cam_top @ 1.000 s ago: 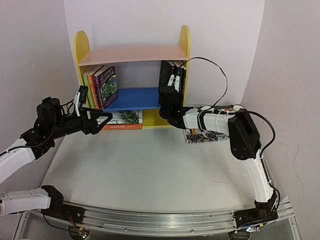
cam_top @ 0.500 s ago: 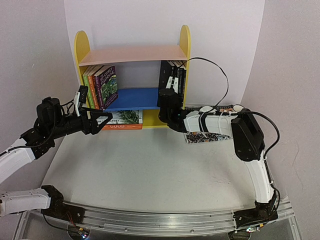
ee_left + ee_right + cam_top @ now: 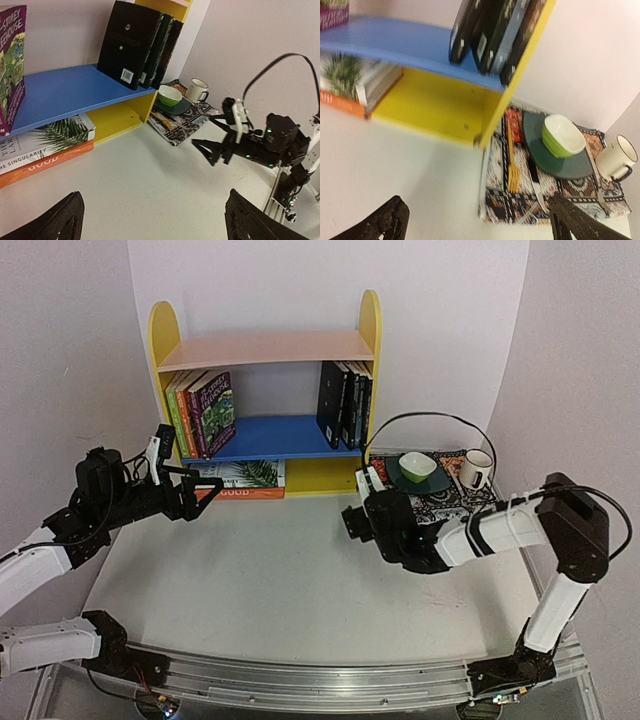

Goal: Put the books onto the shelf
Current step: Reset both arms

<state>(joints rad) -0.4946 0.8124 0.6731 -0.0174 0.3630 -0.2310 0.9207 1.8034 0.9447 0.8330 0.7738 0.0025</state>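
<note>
Over the table (image 3: 300, 590), my right gripper (image 3: 352, 518) hovers at about one o'clock from its centre, jaws spread wide with nothing between them. My left gripper (image 3: 207, 494) hangs at ten o'clock, jaws likewise wide apart and empty. Beyond, at twelve, stands the shelf (image 3: 265, 348). The flat books (image 3: 245, 480) lie on its yellow base. On the blue board the coloured books (image 3: 200, 412) lean at the left end and the dark books (image 3: 345, 405) stand upright at the right. At two o'clock, just beside the shelf, a patterned mat (image 3: 440, 502) carries a green bowl (image 3: 417, 466) and a mug (image 3: 476, 469).
</note>
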